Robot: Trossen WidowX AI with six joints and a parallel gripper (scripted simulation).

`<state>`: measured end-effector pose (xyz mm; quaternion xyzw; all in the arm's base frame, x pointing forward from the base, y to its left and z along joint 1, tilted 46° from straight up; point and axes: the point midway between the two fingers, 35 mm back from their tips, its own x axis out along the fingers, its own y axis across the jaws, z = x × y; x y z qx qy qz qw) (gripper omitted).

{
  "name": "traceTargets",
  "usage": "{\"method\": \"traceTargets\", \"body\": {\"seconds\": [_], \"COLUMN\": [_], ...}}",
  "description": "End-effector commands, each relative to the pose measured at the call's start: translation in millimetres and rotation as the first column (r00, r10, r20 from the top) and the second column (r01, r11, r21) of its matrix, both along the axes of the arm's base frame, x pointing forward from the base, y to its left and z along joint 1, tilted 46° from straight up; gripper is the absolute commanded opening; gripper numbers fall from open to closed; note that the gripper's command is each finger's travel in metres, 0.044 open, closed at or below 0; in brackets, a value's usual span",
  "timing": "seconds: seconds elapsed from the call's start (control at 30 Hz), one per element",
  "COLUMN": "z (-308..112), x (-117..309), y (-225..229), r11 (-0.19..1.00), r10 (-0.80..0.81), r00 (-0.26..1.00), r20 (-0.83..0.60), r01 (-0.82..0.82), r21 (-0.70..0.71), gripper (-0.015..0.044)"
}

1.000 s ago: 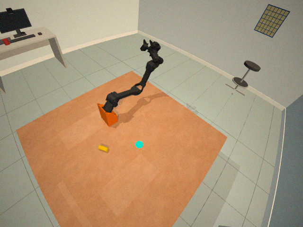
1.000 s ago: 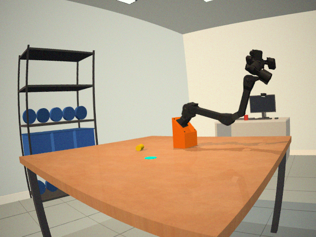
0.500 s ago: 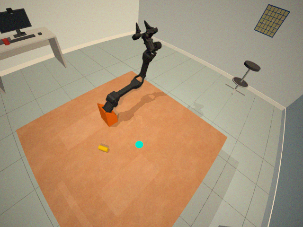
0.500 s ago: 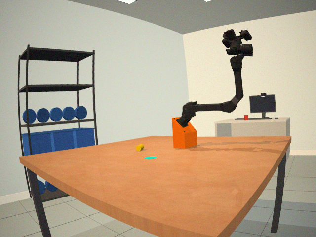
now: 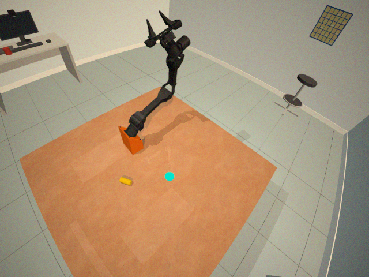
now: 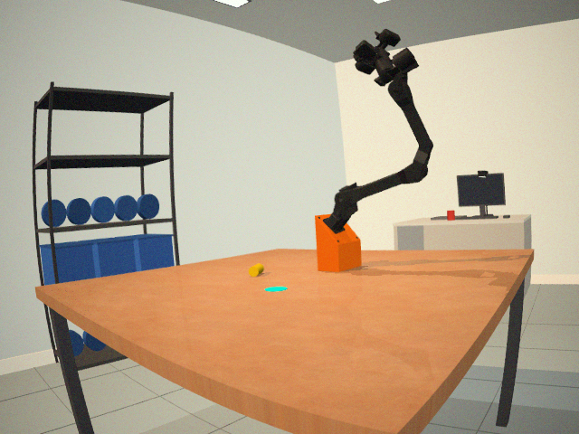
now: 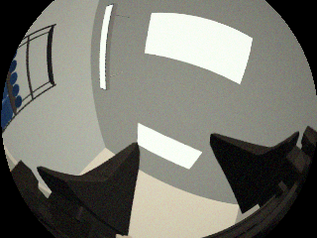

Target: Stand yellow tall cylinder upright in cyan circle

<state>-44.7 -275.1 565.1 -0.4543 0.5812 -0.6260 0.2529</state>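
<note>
The yellow cylinder [image 5: 125,180] [image 6: 256,269] lies on its side on the wooden table. The cyan circle [image 5: 169,176] [image 6: 276,288] is a flat disc on the table, apart from the cylinder, to its right in the top view and nearer the camera in the exterior view. Nothing stands on it. My gripper [image 5: 153,15] [image 7: 175,143] is open and empty, raised high above the table and far from both. In the wrist view its two black fingers stand wide apart with ceiling and wall between them; neither cylinder nor circle shows there.
The orange base block [image 5: 133,145] [image 6: 338,250] of the arm stands on the table [image 5: 208,193] [image 6: 327,326], behind the circle in the exterior view. A desk [image 5: 56,44] [image 6: 467,233] with a monitor, a shelf rack [image 6: 109,160] and a stool [image 5: 307,80] stand off the table.
</note>
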Motion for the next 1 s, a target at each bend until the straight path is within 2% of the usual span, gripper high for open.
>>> {"method": "traceTargets", "body": {"seconds": [0.0,0.23,0.47,0.7,0.97], "z": [-30,-94,-167,-245,-337], "x": [18,57,98,137,178], "y": [-37,-96,-137,-159,-161], "r11": [0.992,0.928,0.803,0.624,0.371], "r10": [0.072,0.218,0.35,0.45,0.508], "r00": [0.997,0.976,0.936,0.885,0.823], "r20": [-0.015,-0.015,0.033,0.12,0.255], "r01": [-0.069,-0.203,-0.318,-0.408,-0.476], "r21": [0.109,0.314,0.505,0.666,0.797], "gripper": [0.0309,0.0309,0.0309,0.0309,0.0309]}}
